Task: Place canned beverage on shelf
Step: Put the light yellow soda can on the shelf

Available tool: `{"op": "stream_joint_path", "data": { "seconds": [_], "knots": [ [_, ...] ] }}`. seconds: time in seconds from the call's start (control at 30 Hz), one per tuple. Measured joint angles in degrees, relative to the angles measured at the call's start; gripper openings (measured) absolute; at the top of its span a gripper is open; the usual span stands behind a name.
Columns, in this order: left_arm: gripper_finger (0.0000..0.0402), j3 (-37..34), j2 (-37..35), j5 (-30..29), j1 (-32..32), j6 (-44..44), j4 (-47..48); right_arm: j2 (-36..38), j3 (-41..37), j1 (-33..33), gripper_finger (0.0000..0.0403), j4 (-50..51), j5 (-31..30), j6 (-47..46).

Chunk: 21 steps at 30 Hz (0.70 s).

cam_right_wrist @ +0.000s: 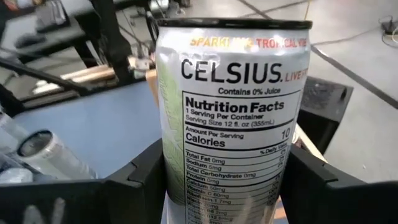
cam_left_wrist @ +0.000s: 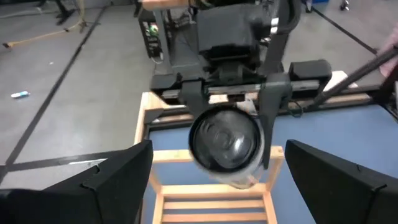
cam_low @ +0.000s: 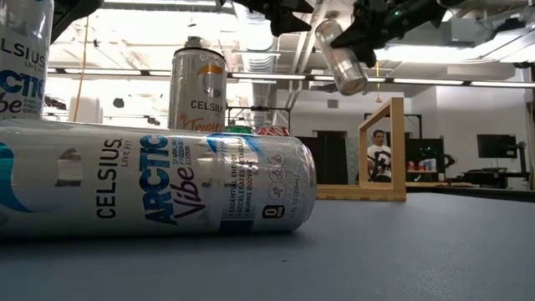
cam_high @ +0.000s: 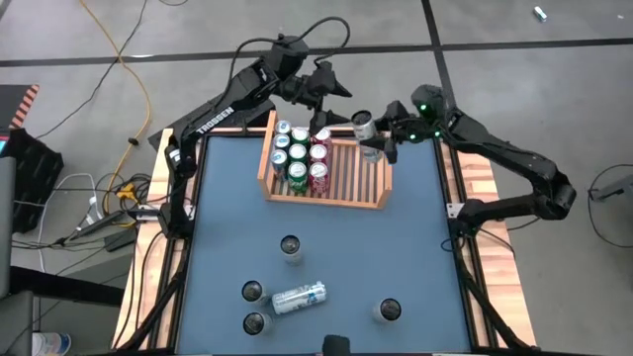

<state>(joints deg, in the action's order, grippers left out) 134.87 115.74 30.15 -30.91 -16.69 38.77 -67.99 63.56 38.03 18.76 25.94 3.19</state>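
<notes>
The right hand (cam_high: 372,134) is clamped on a slim can (cam_high: 365,127), held tilted above the shelf (cam_high: 348,170) at its two o'clock corner. Smooth, stiff and likely heavy when full, it seems best gripped mid-body. The left hand (cam_high: 329,87) hovers spread apart at twelve o'clock.

In the low view, the lying Celsius can (cam_low: 159,188) is cut off at nine o'clock and hides most of the shelf (cam_low: 383,150); only one side frame shows. A standing can (cam_low: 25,58) is cropped at the upper corner. The held can (cam_right_wrist: 233,118) fills the right wrist view, its base cut off at six o'clock. A person (cam_low: 379,156) beyond the desk is too small to tell more.
</notes>
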Motion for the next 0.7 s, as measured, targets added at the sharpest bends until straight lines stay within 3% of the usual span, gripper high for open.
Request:
{"op": "stream_joint_path", "data": {
  "seconds": [0.3,0.7],
  "knots": [
    [0.0352,0.0,0.3,-1.2,1.6,-4.7,4.2,-4.7,0.0,-3.7,0.0235,-1.0,-3.7,0.3],
    [0.0352,0.0,0.6,-0.6,2.2,-10.8,13.1,-9.3,0.0,-6.3,0.0235,-2.3,-3.8,1.4]
  ]
}}
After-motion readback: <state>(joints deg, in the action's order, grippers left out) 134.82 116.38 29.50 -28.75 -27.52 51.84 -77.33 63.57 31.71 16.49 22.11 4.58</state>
